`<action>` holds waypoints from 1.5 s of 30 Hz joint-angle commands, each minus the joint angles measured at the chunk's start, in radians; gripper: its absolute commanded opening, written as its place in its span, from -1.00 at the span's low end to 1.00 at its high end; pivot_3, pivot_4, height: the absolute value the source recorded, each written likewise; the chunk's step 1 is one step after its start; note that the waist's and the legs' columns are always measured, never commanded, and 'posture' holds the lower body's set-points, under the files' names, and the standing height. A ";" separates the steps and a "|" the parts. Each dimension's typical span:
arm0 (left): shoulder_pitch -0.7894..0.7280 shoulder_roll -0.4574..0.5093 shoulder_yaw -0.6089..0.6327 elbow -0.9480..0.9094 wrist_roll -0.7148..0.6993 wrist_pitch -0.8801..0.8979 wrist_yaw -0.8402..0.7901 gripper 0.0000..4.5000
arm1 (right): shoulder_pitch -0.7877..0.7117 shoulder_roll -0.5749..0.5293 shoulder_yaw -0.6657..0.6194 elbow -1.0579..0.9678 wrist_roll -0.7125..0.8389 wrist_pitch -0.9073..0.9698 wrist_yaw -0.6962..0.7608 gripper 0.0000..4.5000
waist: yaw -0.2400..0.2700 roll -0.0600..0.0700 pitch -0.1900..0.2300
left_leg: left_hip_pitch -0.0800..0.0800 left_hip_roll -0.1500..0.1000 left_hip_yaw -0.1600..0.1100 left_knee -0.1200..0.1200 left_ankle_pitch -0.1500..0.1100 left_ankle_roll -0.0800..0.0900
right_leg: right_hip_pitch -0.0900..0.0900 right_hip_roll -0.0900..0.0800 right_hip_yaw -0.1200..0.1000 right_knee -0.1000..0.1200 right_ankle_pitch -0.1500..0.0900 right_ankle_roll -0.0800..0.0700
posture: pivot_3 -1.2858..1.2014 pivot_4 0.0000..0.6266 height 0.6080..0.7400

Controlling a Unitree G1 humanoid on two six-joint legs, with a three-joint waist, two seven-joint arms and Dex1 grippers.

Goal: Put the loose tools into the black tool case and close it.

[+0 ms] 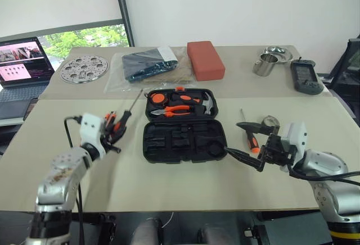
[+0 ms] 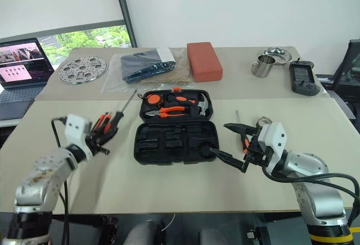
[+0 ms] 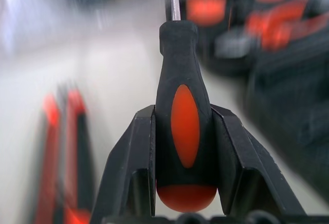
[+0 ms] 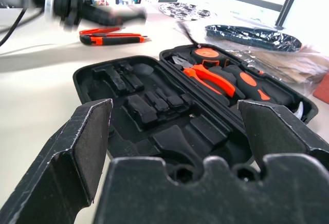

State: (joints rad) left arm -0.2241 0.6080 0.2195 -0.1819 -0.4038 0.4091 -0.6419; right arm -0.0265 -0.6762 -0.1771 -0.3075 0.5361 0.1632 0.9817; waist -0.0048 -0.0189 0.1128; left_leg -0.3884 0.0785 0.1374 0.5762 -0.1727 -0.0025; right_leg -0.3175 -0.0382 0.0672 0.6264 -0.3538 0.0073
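Table [image 1: 169, 183] (beige) under left hand [image 3: 182, 157] clamping screwdriver [image 3: 182, 106]; right hand [image 4: 180, 131] apart.

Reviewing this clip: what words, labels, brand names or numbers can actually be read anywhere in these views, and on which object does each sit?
None can be read.
Laptop screen: pink page with rows of small items, any text too small to read.
Grey handheld device: screen and keys too small to read.
Black tool case and the tools in it: no lettering can be made out.
Screwdriver in the left gripper: handle shows no marking.
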 commanded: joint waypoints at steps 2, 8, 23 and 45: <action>-0.113 0.090 -0.168 0.019 0.000 -0.104 -0.323 -0.57 | -0.034 -0.010 -0.042 0.055 0.013 -0.032 0.029 1.00 | 0.001 0.002 -0.001 | 0.000 -0.001 0.001 0.000 0.000 0.000 | 0.000 -0.001 0.001 0.000 0.000 0.000 | 0.03 -0.52 1.00; -0.437 0.077 -0.393 0.414 0.193 -0.326 -0.554 -0.57 | -0.018 -0.018 -0.072 0.074 0.015 -0.037 0.048 1.00 | 0.006 0.002 0.000 | 0.000 -0.003 0.001 0.001 0.000 0.000 | -0.001 0.003 0.000 0.001 0.000 0.000 | 0.03 -0.52 1.00; -0.762 -0.064 -0.532 1.041 0.405 -0.645 -0.774 -0.57 | 0.106 -0.001 -0.157 0.014 -0.018 -0.056 -0.032 1.00 | 0.002 0.002 0.000 | -0.004 -0.002 0.001 0.005 0.000 0.001 | -0.003 0.004 0.002 0.001 -0.001 0.001 | 0.03 -0.52 1.00; -0.769 -0.074 -0.535 1.172 0.513 -0.699 -0.679 -0.57 | 0.098 -0.007 -0.135 -0.015 -0.016 -0.036 -0.060 1.00 | -0.007 0.003 0.000 | -0.004 0.001 0.000 0.011 -0.001 0.002 | -0.001 0.007 0.001 0.005 -0.001 0.001 | 0.03 -0.52 1.00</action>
State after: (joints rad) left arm -0.9841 0.5157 -0.3145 0.9822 0.0814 -0.3011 -1.3021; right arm 0.0828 -0.6766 -0.2947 -0.2871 0.5134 0.1356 0.9276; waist -0.0115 -0.0160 0.1128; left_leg -0.3923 0.0801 0.1375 0.5885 -0.1738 -0.0001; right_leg -0.3188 -0.0309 0.0687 0.6313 -0.3547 0.0087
